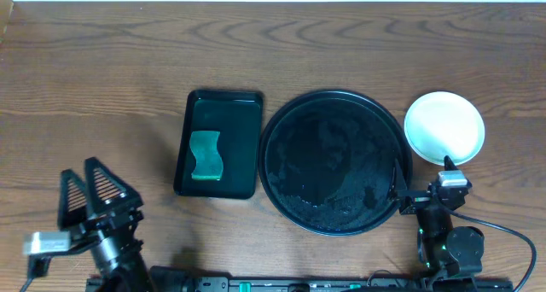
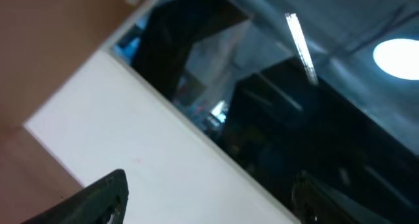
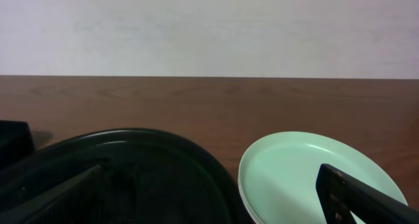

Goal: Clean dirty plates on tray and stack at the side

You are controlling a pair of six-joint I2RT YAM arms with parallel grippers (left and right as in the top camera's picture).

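Observation:
The round black tray lies mid-table with no plates on it; it also shows in the right wrist view. The plates sit stacked on the table just right of the tray. In the right wrist view the top plate is pale mint and looks free of smears, with a white edge under it. My right gripper is open and empty, low at the near side between tray and stack. My left gripper is open and empty at the near left, pointing up and away from the table.
A smaller rectangular black tray holding a green sponge lies just left of the round tray. The right arm's cable runs along the near right edge. The left wrist view shows only a wall and dark glass.

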